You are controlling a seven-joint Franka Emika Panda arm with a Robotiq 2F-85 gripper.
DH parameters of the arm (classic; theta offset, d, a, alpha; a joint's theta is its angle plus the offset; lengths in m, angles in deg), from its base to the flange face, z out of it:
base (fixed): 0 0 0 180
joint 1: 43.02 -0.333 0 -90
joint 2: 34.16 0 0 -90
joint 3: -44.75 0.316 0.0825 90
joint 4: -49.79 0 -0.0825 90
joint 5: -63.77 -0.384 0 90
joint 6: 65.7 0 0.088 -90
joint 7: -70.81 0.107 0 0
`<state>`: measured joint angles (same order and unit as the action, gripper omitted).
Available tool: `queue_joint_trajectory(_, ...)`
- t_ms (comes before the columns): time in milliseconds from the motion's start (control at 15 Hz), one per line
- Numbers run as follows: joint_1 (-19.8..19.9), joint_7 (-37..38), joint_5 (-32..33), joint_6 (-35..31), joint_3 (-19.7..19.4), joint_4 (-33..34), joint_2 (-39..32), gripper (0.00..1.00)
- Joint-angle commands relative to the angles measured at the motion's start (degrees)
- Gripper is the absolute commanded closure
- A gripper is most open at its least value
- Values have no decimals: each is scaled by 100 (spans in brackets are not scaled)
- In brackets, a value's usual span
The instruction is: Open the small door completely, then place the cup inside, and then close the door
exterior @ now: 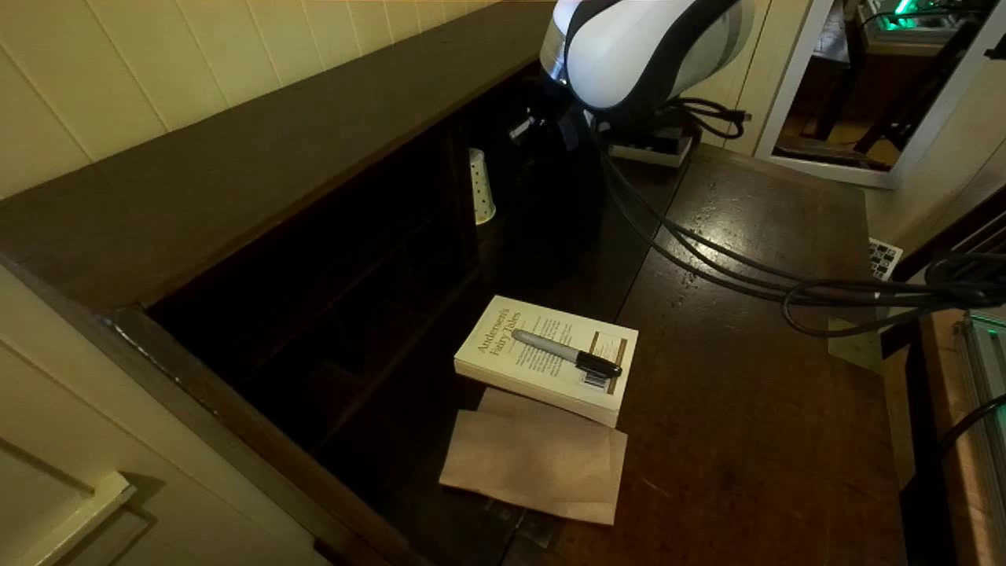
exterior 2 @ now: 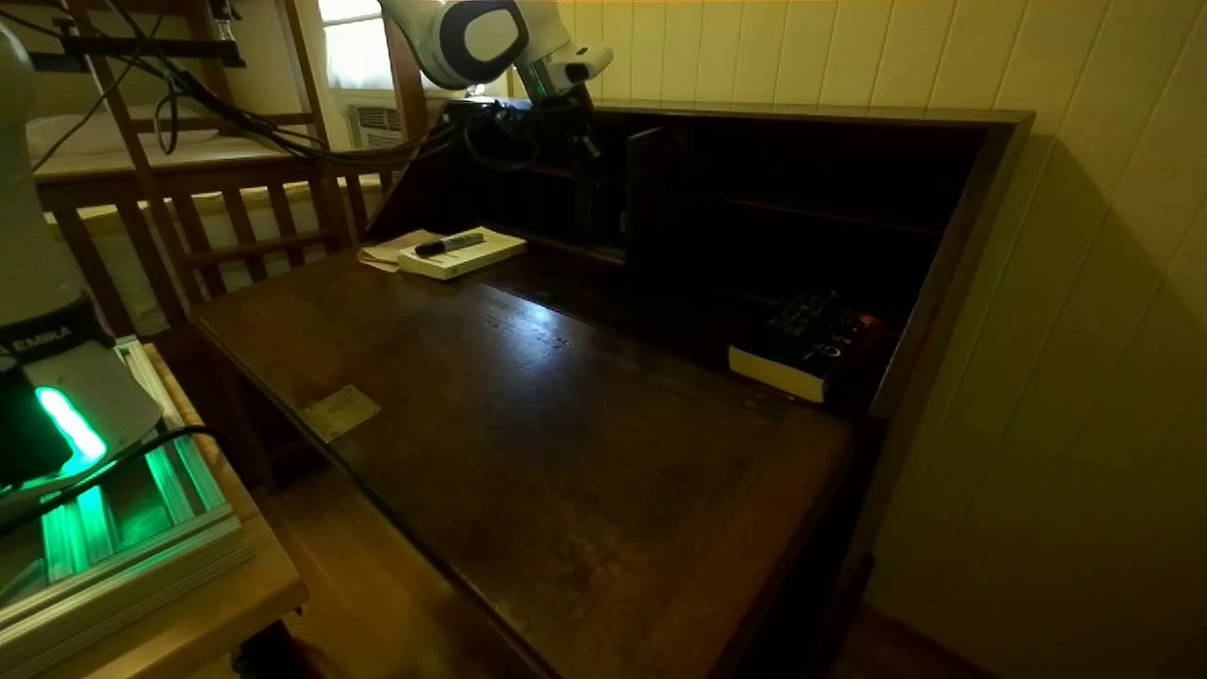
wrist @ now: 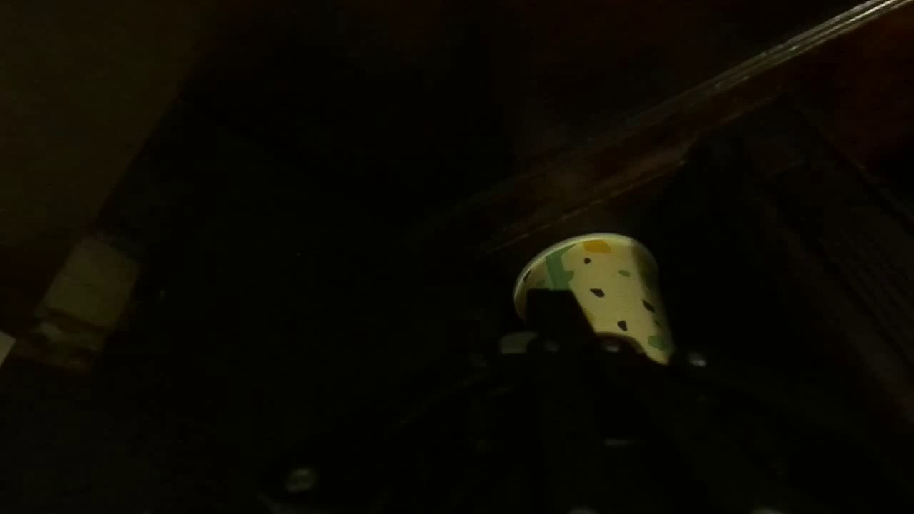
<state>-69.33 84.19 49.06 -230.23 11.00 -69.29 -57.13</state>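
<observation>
A white, speckled cup [exterior: 481,189] stands in the desk's dark recess in an exterior view, its left side hidden by a dark upright edge. The broader end seems to face down. In the wrist view the same cup [wrist: 621,293] lies just beyond my gripper [wrist: 560,310], whose shut fingers cover part of it without holding it. The small door [exterior 2: 649,193], a dark upright panel, juts out from the shelves in an exterior view. My gripper [exterior 2: 589,146] is close to the left of its front edge. Shadow hides whether gripper and door touch, and how cup and door are placed.
A white book [exterior: 534,338] with a marker [exterior: 566,354] on it lies on the desk beside folded brown paper [exterior: 542,464]. A thick black book [exterior 2: 806,344] rests by the right side wall. Loose cables [exterior: 747,267] hang over the desk from the arm.
</observation>
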Motion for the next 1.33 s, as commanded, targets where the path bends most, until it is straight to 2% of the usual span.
queue_joint_trajectory(0, -466, 178, 399, 252, -459, -316, 466, 100)
queue_joint_trajectory(400, -1131, 391, 798, 200, -1261, -532, 802, 100)
queue_joint_trajectory(467, -1253, 451, 907, 209, -1437, -543, 834, 74)
queue_joint_trajectory(600, -1442, 555, 1022, 272, -1711, -582, 951, 67)
queue_joint_trajectory(867, -1769, 748, 1068, 612, -2153, -590, 1222, 38)
queue_joint_trajectory(1200, -1957, 729, 996, 905, -2320, -573, 1649, 4)
queue_joint_trajectory(1267, -2032, 925, 1144, 1060, -2449, -491, 1612, 1)
